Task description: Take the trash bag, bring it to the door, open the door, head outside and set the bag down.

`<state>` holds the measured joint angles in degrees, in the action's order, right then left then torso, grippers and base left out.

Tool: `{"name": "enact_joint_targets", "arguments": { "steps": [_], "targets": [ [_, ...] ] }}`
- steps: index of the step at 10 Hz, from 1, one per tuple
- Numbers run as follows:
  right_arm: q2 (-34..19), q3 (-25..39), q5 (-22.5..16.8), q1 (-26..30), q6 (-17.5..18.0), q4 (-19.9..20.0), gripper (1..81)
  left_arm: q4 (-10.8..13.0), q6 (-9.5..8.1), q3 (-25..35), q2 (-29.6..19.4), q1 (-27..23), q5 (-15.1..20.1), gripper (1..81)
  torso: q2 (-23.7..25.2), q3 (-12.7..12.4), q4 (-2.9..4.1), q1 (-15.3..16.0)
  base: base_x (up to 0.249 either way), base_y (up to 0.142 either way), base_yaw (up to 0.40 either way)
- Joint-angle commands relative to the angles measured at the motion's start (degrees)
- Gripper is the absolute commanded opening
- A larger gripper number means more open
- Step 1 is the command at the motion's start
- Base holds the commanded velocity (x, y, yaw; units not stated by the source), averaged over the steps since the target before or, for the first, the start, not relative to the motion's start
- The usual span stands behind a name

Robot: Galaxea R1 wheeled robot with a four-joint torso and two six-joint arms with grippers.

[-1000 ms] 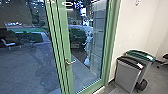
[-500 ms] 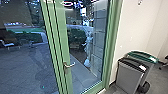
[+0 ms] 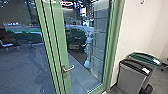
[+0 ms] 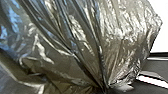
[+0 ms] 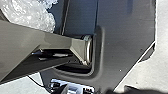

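A green-framed glass door (image 3: 58, 50) stands closed in the head view, its lever handle (image 3: 68, 68) low and left of centre. Shiny, crinkled plastic of the trash bag (image 4: 75, 37) spreads widely across the left wrist view. Its folds draw together into a tight neck at my left gripper (image 4: 104, 87), which is shut on it. In the right wrist view, part of the clear, wrinkled bag (image 5: 32, 16) shows beside the robot's dark body. The state of my right gripper cannot be made out.
Right of the door, a grey bin with a black lid (image 3: 132, 76) and a green-lidded bin (image 3: 145, 58) stand by the white wall (image 3: 140, 27). Through the glass lie dark paving (image 3: 22, 67), bushes and a white chair (image 3: 6, 45). A pale figure-like shape shows on the glass.
The head camera has moved: the door frame looks a little larger and its handle sits lower and further left, while the bins show further right. The door remains closed.
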<state>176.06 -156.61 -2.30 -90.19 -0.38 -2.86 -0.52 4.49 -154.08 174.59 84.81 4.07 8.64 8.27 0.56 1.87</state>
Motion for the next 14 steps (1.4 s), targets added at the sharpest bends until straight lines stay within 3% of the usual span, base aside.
{"name": "enact_joint_targets", "arguments": {
  "steps": [1, 14],
  "targets": [
    [0.55, 0.53, -3.15, 2.07, -0.24, -0.3, 81.1, 0.44, 0.26, 0.44, 0.32, -2.41, 3.49, 1.0, 0.0, 0.0, 0.0, 0.0, 0.149, 0.0, 0.0],
    [0.99, 0.53, -3.15, 2.15, -0.24, -0.3, 81.1, 0.52, 0.26, 0.44, 0.32, -2.32, 3.49, 1.0, 0.0, 0.0, 0.0, 0.0, 0.116, 0.0, 0.0]
  ]
}}
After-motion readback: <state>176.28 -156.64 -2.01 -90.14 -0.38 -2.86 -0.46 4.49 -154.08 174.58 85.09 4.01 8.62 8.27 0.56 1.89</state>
